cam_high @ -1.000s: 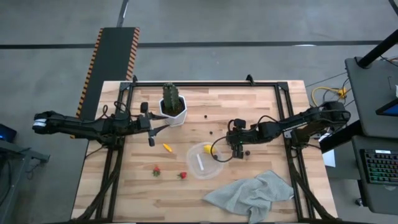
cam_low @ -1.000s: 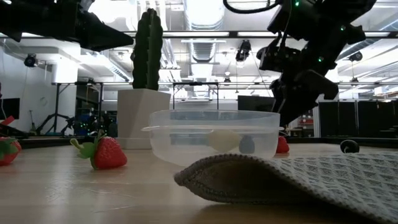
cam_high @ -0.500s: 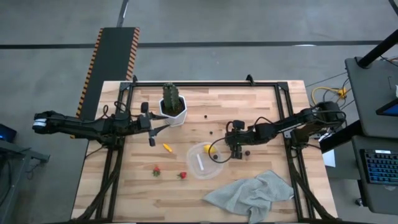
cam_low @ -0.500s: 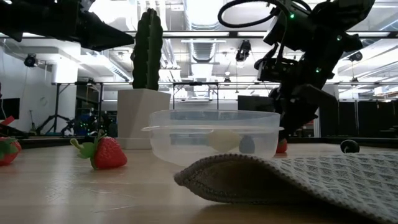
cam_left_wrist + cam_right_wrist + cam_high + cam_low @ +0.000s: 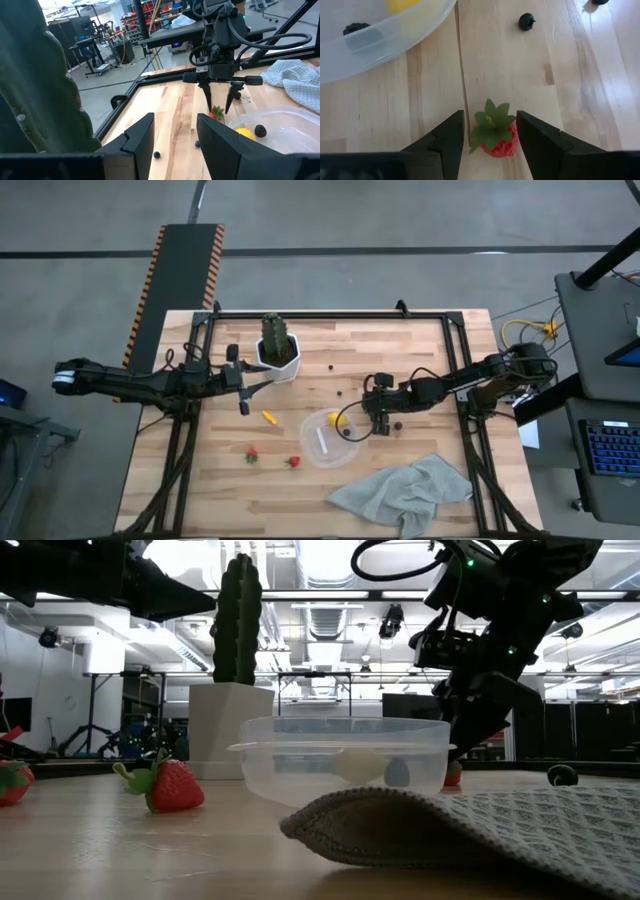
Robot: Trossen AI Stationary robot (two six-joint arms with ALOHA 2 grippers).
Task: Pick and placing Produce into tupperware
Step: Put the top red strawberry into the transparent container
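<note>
My right gripper (image 5: 490, 118) is open and low over the table, just right of the clear tupperware (image 5: 325, 442). Its fingers stand on either side of a red strawberry (image 5: 496, 139) with green leaves, seen too in the left wrist view (image 5: 216, 112). The tupperware holds the yellow lemon (image 5: 335, 420) and a dark berry (image 5: 260, 131). An orange carrot piece (image 5: 268, 417) and two more strawberries (image 5: 251, 453) (image 5: 293, 462) lie on the wood left of it. Loose berries (image 5: 341, 391) (image 5: 526, 21) rest on the table. My left gripper (image 5: 262, 385) waits open beside the cactus.
The green cactus in its white pot (image 5: 278, 350) stands at the table's far side, close to my left gripper. A grey-green cloth (image 5: 405, 492) lies crumpled at the near right. Bare wood shows between the tupperware and the near edge.
My right gripper has come down toward the table, lowering its open fingers around the strawberry right of the tupperware. The produce and the tupperware have stayed where they were.
</note>
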